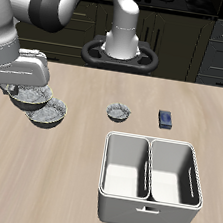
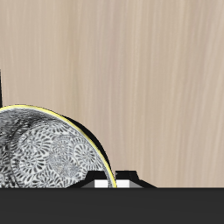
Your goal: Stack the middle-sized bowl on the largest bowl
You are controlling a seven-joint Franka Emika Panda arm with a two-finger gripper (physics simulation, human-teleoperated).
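My gripper (image 1: 24,87) is shut on the rim of the middle-sized bowl (image 1: 30,97), a black-and-white patterned bowl with a plain rim, and holds it just above the table. The largest bowl (image 1: 48,116), its near-twin, sits on the table right beside it, nearer the front edge, and the two overlap in the exterior view. In the wrist view the held bowl (image 2: 44,157) shows its patterned inside and yellowish rim close to my gripper (image 2: 105,182). The largest bowl is out of the wrist view.
The tiny grey bowl (image 1: 120,111) sits at mid-table. A small blue block (image 1: 166,118) lies beside it. A white two-compartment bin (image 1: 156,140) stands near the front edge.
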